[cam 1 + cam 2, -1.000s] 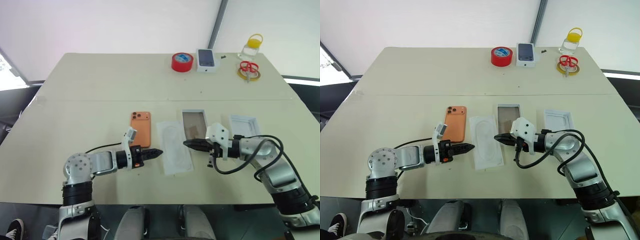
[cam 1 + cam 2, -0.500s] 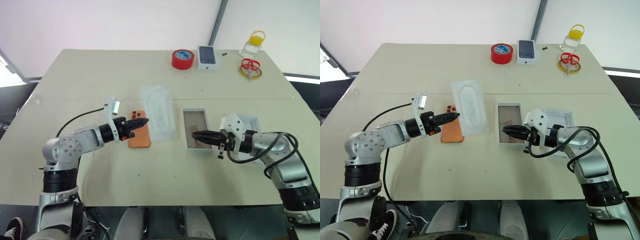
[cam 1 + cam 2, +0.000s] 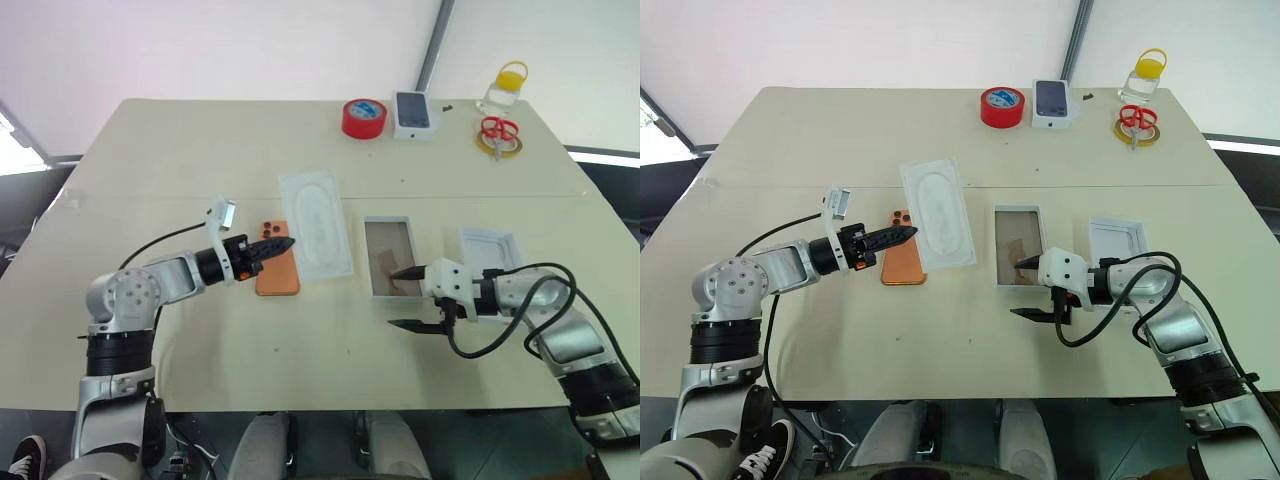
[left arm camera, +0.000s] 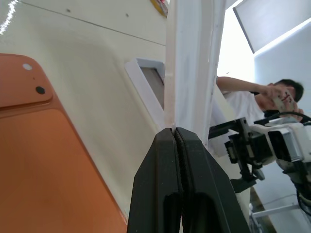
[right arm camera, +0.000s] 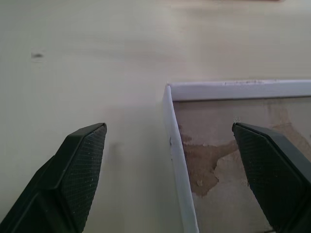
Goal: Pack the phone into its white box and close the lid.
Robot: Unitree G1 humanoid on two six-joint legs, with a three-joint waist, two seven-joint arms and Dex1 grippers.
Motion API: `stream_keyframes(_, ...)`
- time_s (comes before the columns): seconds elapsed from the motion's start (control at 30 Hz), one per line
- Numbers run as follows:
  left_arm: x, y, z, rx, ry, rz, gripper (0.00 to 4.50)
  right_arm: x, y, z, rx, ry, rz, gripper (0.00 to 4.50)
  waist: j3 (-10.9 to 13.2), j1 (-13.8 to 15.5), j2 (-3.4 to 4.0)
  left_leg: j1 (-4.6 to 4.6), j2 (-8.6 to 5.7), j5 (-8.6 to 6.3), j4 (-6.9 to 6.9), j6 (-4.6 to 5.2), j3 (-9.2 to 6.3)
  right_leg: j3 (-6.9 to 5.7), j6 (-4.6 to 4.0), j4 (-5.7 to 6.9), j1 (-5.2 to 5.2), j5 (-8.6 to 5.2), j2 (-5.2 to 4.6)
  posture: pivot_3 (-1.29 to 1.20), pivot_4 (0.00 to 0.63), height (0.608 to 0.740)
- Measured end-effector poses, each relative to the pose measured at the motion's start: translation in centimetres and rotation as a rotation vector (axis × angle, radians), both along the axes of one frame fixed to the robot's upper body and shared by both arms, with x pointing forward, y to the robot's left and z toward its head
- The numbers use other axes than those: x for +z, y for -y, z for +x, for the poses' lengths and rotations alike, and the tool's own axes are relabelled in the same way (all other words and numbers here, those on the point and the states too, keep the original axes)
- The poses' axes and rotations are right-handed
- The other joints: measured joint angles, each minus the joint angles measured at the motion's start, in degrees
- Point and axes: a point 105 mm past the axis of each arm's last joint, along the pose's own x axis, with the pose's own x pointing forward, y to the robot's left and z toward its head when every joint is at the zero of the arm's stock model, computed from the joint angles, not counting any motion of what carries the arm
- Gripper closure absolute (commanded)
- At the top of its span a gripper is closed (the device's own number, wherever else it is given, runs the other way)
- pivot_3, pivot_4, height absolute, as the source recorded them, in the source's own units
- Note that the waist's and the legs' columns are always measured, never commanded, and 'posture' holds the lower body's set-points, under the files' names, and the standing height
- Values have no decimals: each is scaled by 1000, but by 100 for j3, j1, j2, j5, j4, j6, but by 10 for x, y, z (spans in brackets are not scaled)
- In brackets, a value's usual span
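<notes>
**Q:** What changed over the last second?

**A:** Lifted off the table, the thin white insert sheet (image 3: 318, 222) now hangs pinched edge-on in the left gripper (image 3: 278, 243), whose fingers are pressed together on its rim. It had been lying between the phone and the white box. The right gripper (image 3: 408, 298) has spread its fingers wide and holds nothing; one finger sits over the near corner of the white box (image 3: 391, 259), the other over bare table.

**Q:** Where is the phone?

**A:** The phone (image 3: 277, 274) lies flat on the table, orange back up, partly under the left gripper and well apart from the box.

**Q:** How far along is the packing?

**A:** Barely begun, I judge. The box stands open and empty, its brownish floor showing. The lid (image 3: 489, 248) rests just beside it, inner side up. The phone must yet go into the box and the lid onto it.
</notes>
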Motion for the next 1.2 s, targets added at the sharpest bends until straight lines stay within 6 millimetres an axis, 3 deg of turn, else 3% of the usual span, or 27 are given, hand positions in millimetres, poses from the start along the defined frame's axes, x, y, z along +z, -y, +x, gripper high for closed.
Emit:
stream_keyframes(0.1, -3, 3, -1, -1, -21, -2, 4500, -6, 1, 0, 10, -25, -22, 2053, 0, 0, 0, 0, 0, 1, 0, -1, 0, 0, 0, 1, 0, 0, 0, 0, 150, 740)
stream_keyframes(0.2, -5, 5, -2, 1, -40, -3, 4500, -11, -1, 1, 31, -24, -43, 3758, 0, -2, 0, 1, 0, 2, 1, -3, -1, 0, 0, 3, 0, 1, 0, 0, 150, 740)
stream_keyframes(0.27, -3, 4, -1, 14, -37, -1, 4500, -11, -3, 1, 31, -23, -38, 4415, 0, -3, 0, 3, 0, 2, 1, -4, -1, 1, 0, 6, 0, 0, 0, 0, 150, 740)
stream_keyframes(0.4, -3, 4, -1, 30, -53, -3, 4500, -8, -12, -3, 41, -50, -6, 4415, 0, 1, 0, 3, 1, 3, 1, -6, -3, 0, 0, 8, 0, 0, 0, 0, 150, 740)
stream_keyframes(0.63, 1, 14, -12, -47, -114, -51, 4500, 3, -53, -29, 116, -42, 72, 4415, 0, 3, 0, 4, 0, 3, 2, -7, -4, 0, 1, 9, 2, 1, 0, 0, 150, 740)
stream_keyframes(0.87, 1, 17, -15, -76, -122, -49, 4500, -2, -58, -29, 68, -33, 67, 4415, 0, 3, 0, 4, -1, 4, 3, -8, -5, 0, -1, 9, 2, 0, 1, 0, 150, 740)
stream_keyframes(0.97, 1, 18, -16, -81, -123, -50, 4500, -4, -59, -30, 65, -44, 72, 3596, 0, 3, 0, 4, -1, 4, 3, -8, -4, 0, -1, 9, 2, 0, 1, 0, 150, 740)
stream_keyframes(1.1, 0, 18, -15, -77, -121, -47, 4500, -7, -57, -34, 64, -74, 80, 1653, 0, 12, 0, 3, -1, 4, 2, -8, -5, 0, -1, 9, 2, 0, 1, 0, 150, 740)
stream_keyframes(1.2, -2, 20, -15, -78, -128, -36, 4500, -4, -51, -41, 65, -88, 86, 1653, 0, 10, 0, 2, -4, 4, 3, -7, -3, 2, -1, 7, 2, 0, -1, 0, 150, 740)
